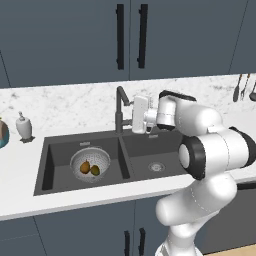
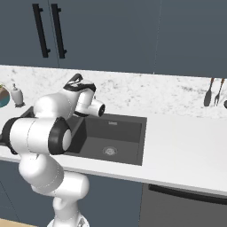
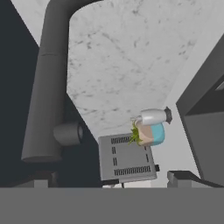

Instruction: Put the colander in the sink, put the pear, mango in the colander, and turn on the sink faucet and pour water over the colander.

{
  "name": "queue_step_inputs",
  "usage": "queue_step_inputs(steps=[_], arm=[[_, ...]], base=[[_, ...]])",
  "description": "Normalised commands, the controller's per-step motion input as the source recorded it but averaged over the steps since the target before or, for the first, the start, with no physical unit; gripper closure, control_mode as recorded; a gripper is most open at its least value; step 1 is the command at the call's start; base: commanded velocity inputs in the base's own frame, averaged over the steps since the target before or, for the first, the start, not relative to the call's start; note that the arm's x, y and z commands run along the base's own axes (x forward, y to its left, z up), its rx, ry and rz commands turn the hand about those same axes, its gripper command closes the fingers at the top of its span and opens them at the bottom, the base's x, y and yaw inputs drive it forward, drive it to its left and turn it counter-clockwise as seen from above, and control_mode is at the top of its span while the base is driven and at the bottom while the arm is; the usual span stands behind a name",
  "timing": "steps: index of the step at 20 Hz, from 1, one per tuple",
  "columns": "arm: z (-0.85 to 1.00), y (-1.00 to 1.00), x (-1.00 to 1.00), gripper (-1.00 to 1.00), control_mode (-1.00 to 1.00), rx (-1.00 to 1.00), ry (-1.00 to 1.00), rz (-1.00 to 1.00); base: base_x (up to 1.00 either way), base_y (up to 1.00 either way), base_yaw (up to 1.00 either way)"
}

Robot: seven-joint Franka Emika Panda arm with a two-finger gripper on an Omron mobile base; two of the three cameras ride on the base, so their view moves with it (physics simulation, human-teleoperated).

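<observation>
The colander [image 1: 90, 163] is sitting in the sink's [image 1: 50, 150] left basin with both fruits inside (those steps look done). The end effector [image 1: 131, 114], spread wide and empty, is hovering beside the sink faucet [image 1: 120, 107]; no water is running.

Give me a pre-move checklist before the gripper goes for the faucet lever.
1. Colander in the sink's left basin: ok.
2. Two fruits inside the colander: ok.
3. Gripper open, nothing held: ok.
4. Gripper up at the faucet, just to its right in the left base view: ok.
5. Lever ahead of the gripper in the hand view: ok; touching it or not: cannot tell.
6. Water running: not ok, no stream visible.
7. Spout aimed over the colander: cannot tell.
</observation>
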Motion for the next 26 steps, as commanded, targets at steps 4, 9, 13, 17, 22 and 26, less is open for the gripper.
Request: queue_step_inputs(steps=[4, 9, 13, 17, 22, 26], arm=[[-0.02, 0.11, 0.08, -1.0, -1.0, 0.0, 0.0, 0.0], [-0.02, 0.01, 0.21, -1.0, -1.0, 0.0, 0.0, -0.01], [-0.11, -0.05, 0.22, -1.0, -1.0, 0.0, 0.01, -0.05], [-0.22, -0.14, 0.15, -1.0, -1.0, 0.0, 0.01, -0.08], [-0.19, -0.19, 0.16, -1.0, -1.0, 0.0, 0.02, -0.08], [-0.14, -0.16, 0.28, -1.0, -1.0, 0.0, 0.07, -0.08]], base=[[0.0, 0.0, 0.0], [0.0, 0.0, 0.0], [0.0, 0.0, 0.0], [0.0, 0.0, 0.0], [0.0, 0.0, 0.0], [0.0, 0.0, 0.0]])
